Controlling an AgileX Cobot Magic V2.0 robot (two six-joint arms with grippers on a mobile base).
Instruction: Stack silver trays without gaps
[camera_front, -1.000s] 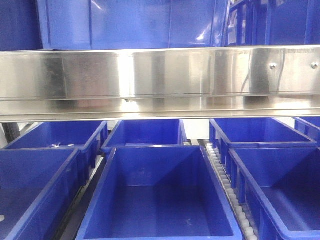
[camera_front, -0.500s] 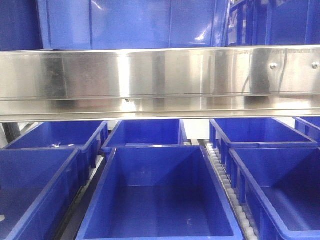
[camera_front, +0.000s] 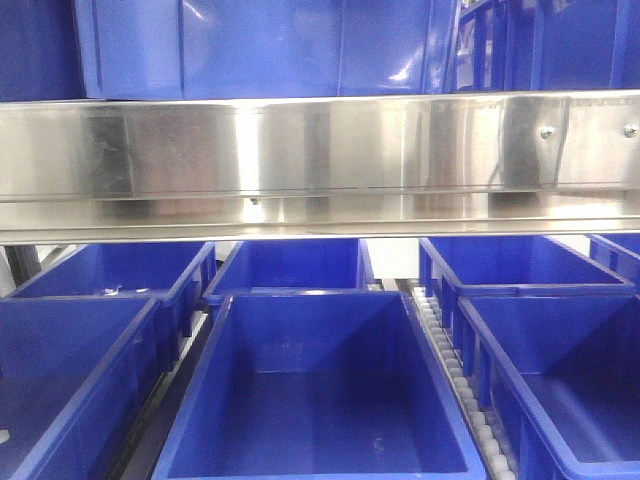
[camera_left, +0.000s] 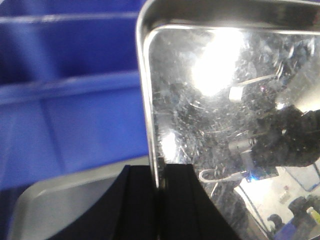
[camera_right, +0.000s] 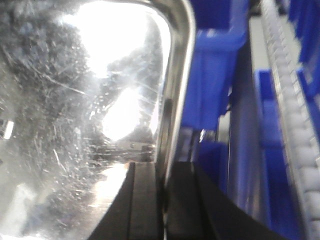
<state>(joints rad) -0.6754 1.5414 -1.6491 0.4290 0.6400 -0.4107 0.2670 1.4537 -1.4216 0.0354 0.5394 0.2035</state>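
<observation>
Harsh white glare blows out the silver tray (camera_left: 200, 150) in the 2 blurry wrist views

We see a silver tray (camera_left: 225, 100), shiny and heavily scratched, with a thin flared rim and a rounded corner. Its left rim is pinched in the left gripper (camera_left: 160, 172), and below it, at lower left, a blurred grey rounded corner looks like a second tray (camera_left: 60, 200). The right wrist view shows a silver tray (camera_right: 75, 125) just as scratched, its right rim clamped in the right gripper (camera_right: 163, 172); we cannot tell whether it is the same one.
</observation>
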